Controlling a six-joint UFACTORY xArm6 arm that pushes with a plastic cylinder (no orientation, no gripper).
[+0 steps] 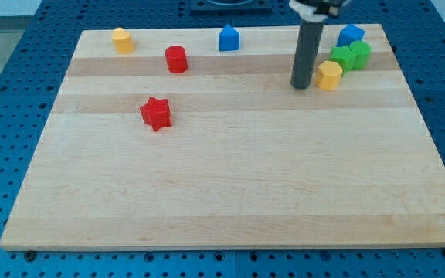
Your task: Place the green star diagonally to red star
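Note:
The red star (156,113) lies left of the board's middle. Two green blocks touch each other at the top right: the left one (341,59) looks like the green star, the right one (359,54) looks blocky. A yellow block (329,75) sits just below and left of them. My tip (300,86) rests on the board just left of the yellow block, very close to it; I cannot tell if they touch. The tip is below and left of the green star and far right of the red star.
A blue block (351,35) sits above the green pair near the top edge. Another blue block (229,37), a red cylinder (176,59) and a yellow block (122,39) lie along the top left. The wooden board (230,201) lies on a blue pegboard.

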